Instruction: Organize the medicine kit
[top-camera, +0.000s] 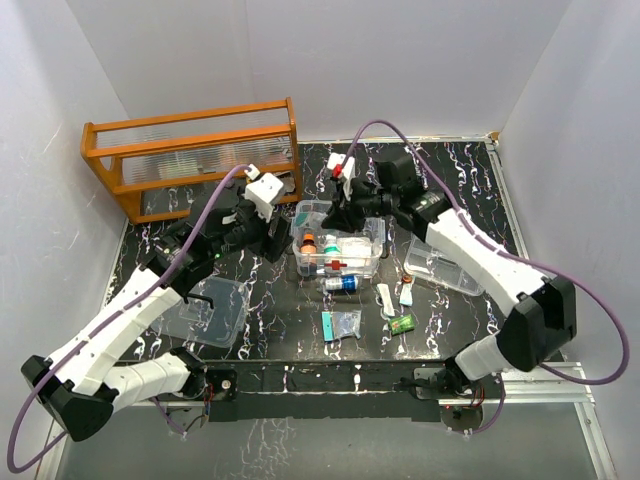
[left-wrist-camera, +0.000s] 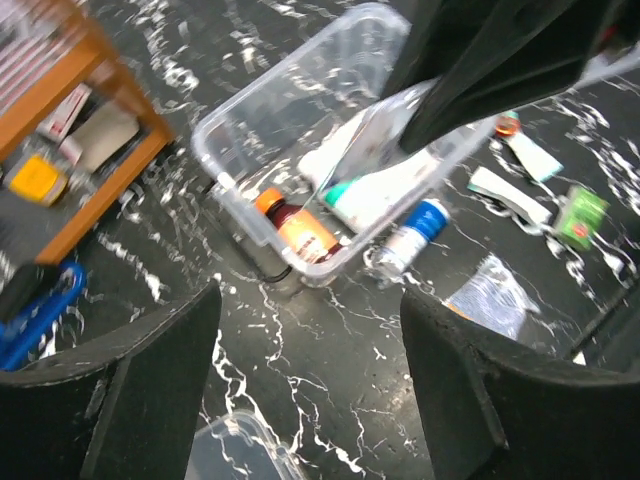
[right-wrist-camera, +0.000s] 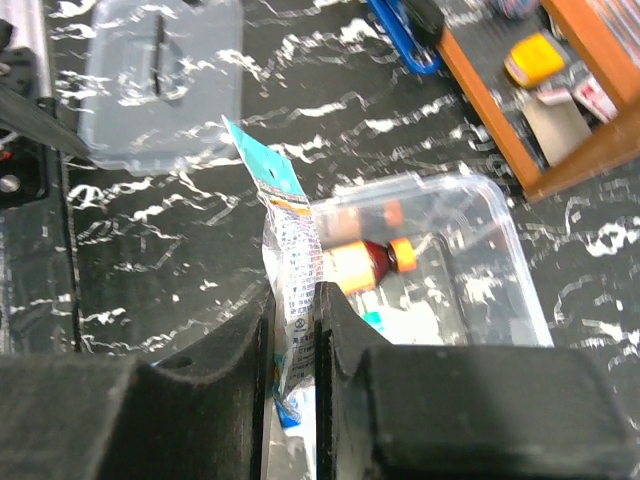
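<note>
R gripper (right-wrist-camera: 292, 335) pinches a packet (right-wrist-camera: 289, 245), held standing up, just above the clear box (right-wrist-camera: 505, 225) btwn both arms. R arm's nearest. L gripper (left-wrist-camera: 310, 325) is spread wide, empty, beside the box.

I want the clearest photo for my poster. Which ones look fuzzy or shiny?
Top view: sharpest, even light, only a little shine on the clear box. Left wrist view: smeary all over, with the left claw just dark fuzzy shapes. Right wrist view: blurry too, though the packet in the right claw shows some print.
</note>
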